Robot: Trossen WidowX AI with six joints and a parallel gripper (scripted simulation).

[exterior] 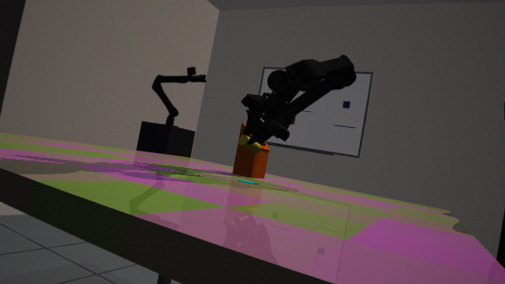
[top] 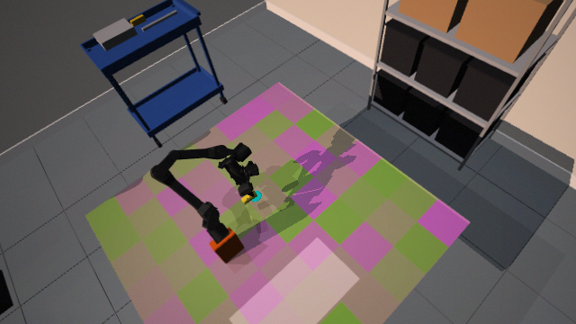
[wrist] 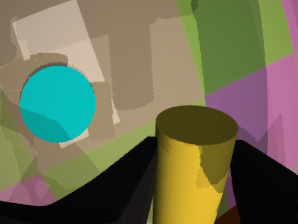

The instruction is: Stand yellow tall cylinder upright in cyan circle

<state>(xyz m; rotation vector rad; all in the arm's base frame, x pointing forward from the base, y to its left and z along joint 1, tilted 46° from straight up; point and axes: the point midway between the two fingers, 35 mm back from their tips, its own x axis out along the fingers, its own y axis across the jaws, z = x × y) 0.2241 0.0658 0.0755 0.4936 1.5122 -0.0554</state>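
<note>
One object matters here: the yellow tall cylinder (wrist: 193, 176), clamped between the black fingers of the end effector (wrist: 193, 192), low and right of centre in the wrist view. The grip sits on its lower side walls, and the flat end face is turned toward the camera. In the exterior view the cylinder (exterior: 249, 144) hangs in the air, well clear of the bench (exterior: 118, 193), so pickup and lift read as done.

The cyan circle (wrist: 57, 103) sits at the left of the wrist frame, apart from the cylinder, nothing standing on it. In the top view the end effector (top: 247, 197) and its yellow load are just beside the circle (top: 256, 196), partly covering it near frame centre. In the exterior view the circle (exterior: 248, 181) is a thin cyan sliver on the bench below the gripped cylinder.

Whether the cylinder is fully vertical is hard to tell; in the exterior view it looks somewhat tilted.

Judged progress: roughly half. Still to do:
- centre the cylinder over the circle
- bring it upright and lower it until its end face rests inside the ring
- let go
- pull the arm (top: 180, 184) away

Main risk, as a guess: an off-centre or tilted touchdown that tips it.
</note>
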